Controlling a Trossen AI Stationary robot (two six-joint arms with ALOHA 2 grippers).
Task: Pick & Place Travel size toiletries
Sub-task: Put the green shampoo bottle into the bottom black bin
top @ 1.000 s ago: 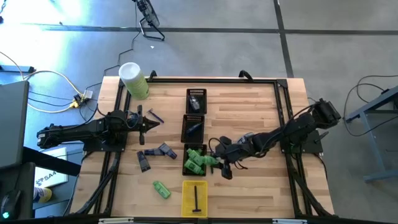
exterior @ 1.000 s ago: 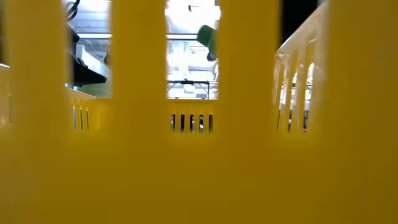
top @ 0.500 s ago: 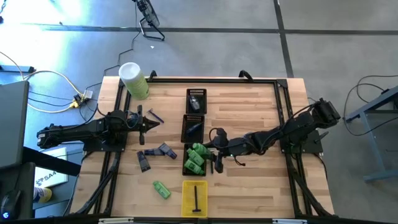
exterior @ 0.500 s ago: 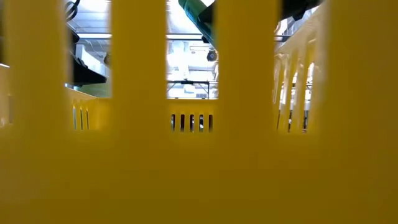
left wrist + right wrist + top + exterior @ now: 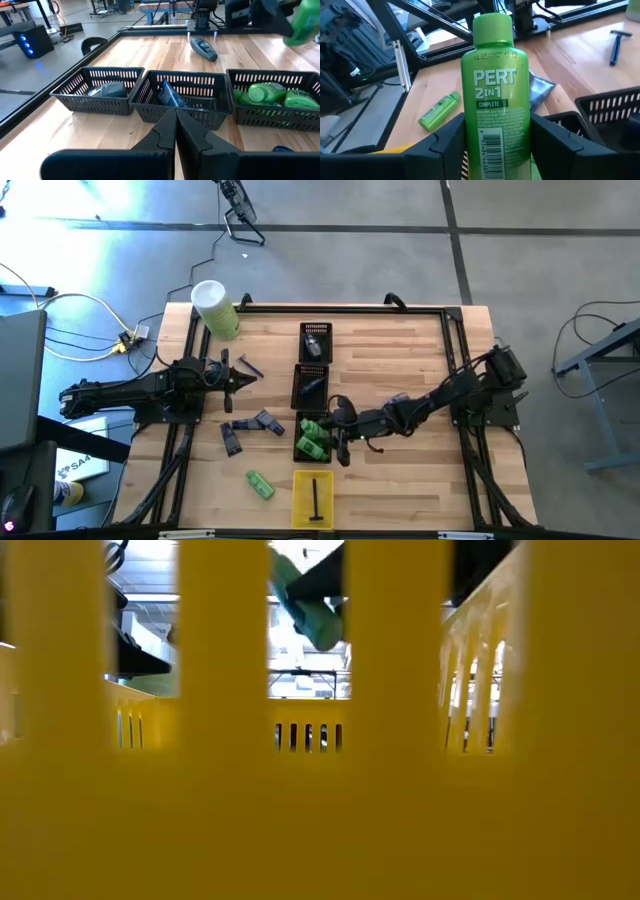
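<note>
Right gripper (image 5: 343, 442) was clamped on a green bottle (image 5: 494, 100), held just at the 3 o'clock edge of the black tray (image 5: 314, 437) already holding other green bottles (image 5: 280, 95). That tray lay at 9 o'clock from the gripper, so the coming drop seemed to turn on a short shift that way. The held bottle's long axis ran across the fingers (image 5: 445, 145), cap up. Its label read "PERT 2 IN 1 COMPLETE" above a barcode. One more green bottle (image 5: 260, 484) lay loose on the table at 7 o'clock from the tray, nearer the right arm. Left gripper (image 5: 232, 376), fingers together and empty, waited at 10 o'clock from the trays.
</note>
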